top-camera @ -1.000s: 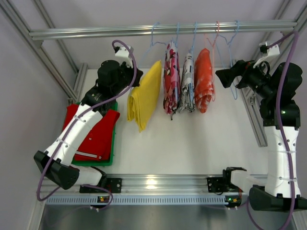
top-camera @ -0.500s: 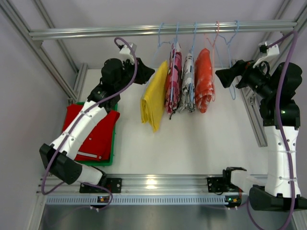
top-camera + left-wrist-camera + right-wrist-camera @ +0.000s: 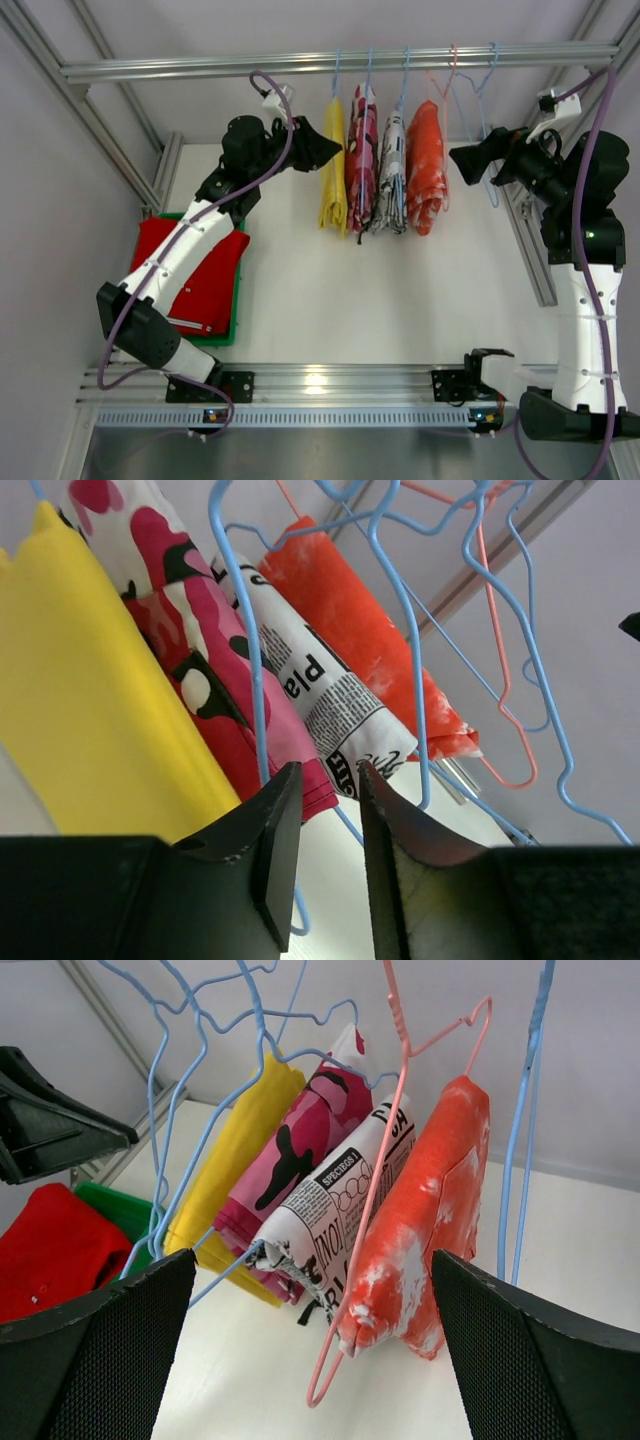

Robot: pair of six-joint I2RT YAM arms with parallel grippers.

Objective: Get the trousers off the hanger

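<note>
One pair, the yellow trousers (image 3: 333, 170), hangs beside the left gripper (image 3: 325, 772).

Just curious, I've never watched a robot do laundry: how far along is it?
Done: red trousers lie on the green tray. In hand: nothing held; the left end effector, slightly open, sits beside the hanging yellow trousers. Left: yellow, plus three other hanging garments.

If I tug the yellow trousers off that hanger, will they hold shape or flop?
Likely floppy: the yellow trousers drape limply, folded over their blue wire hanger. Probably light, since that thin wire carries them. The hanger only hooks over the rail, so a pull may swing it along.
</note>
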